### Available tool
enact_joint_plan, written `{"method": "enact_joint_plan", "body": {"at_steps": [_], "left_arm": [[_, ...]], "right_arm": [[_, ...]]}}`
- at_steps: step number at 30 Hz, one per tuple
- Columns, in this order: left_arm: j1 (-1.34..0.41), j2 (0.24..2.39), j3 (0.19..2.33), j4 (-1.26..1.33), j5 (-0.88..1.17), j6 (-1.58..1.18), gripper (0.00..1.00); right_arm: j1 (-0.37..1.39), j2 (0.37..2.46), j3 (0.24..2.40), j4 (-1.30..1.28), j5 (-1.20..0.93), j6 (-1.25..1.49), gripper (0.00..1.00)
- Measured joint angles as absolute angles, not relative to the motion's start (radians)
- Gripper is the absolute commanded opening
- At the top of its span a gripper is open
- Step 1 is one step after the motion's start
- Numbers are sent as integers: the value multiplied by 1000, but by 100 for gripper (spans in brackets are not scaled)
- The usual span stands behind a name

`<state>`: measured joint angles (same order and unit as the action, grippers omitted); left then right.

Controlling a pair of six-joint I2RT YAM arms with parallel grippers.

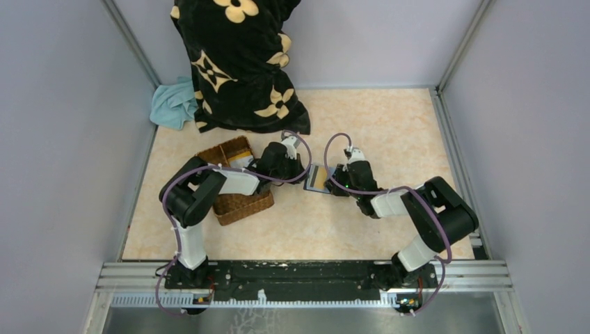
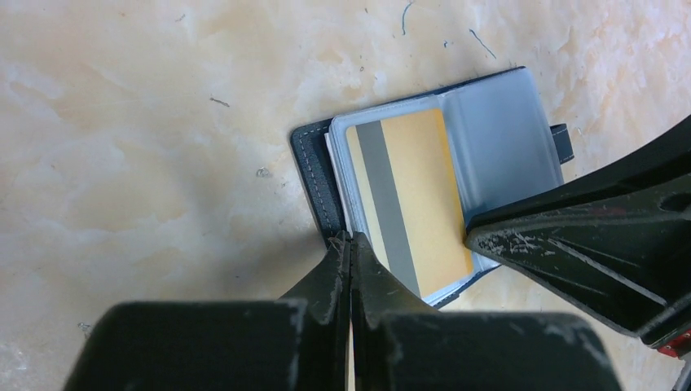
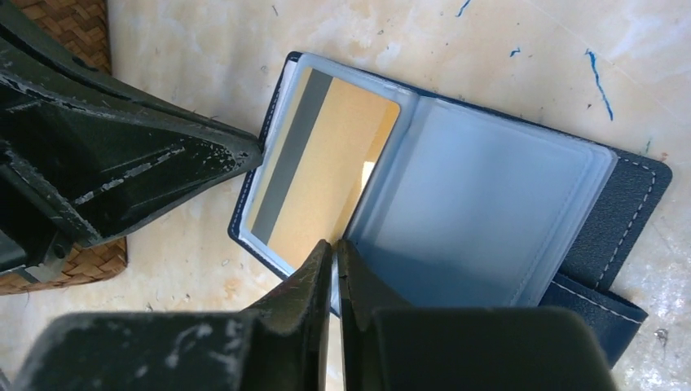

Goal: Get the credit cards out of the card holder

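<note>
I am looking down from overhead, and both arms are bending inward from the bottom edge toward the middle of the beige table (image 1: pixel 389 132). In the left wrist view the left gripper (image 2: pixel 350 246) is sitting at bottom centre. Its fingers are pressed together and their tips are touching the near edge of the card holder (image 2: pixel 314 171). I cannot tell whether any of that edge is caught between them.

In the right wrist view the right gripper (image 3: pixel 335 252) is also pressed together at bottom centre. Its tips are resting at the fold between the plastic pages, and I cannot tell whether a page is pinched there.

The card holder is lying open and flat on the table between the two grippers, at the centre of the overhead picture. A yellow-gold credit card (image 3: pixel 326 171) with a grey stripe is sitting inside its left-hand page. The clear sleeve (image 3: pixel 489 204) beside it is showing no card.

Left of centre, the wicker basket (image 1: pixel 240 205) is sitting partly under the left arm. At the top, a black blanket (image 1: pixel 240 62) with pale flower shapes is standing bunched up, with a teal cloth (image 1: pixel 174 103) touching its left side.
</note>
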<state>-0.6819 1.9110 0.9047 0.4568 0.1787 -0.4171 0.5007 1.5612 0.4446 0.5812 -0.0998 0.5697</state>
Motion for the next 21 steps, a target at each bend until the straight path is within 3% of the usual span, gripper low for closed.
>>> {"method": "enact_joint_plan", "body": {"at_steps": [3,6,13,21], "left_arm": [[-682,1914,908,455,180,-418,0],[-682,1917,913,455,184,-418,0],[-682,1917,914,452,194,-418,0],[-680,1917,914,450,206,-420,0]], "right_arm": [[500,1561,443,592,-106,578,35],[499,1561,443,611,-110,586,46],[498,1562,443,623,-107,605,47],[448,1654,445,764,-227,673,42]]}}
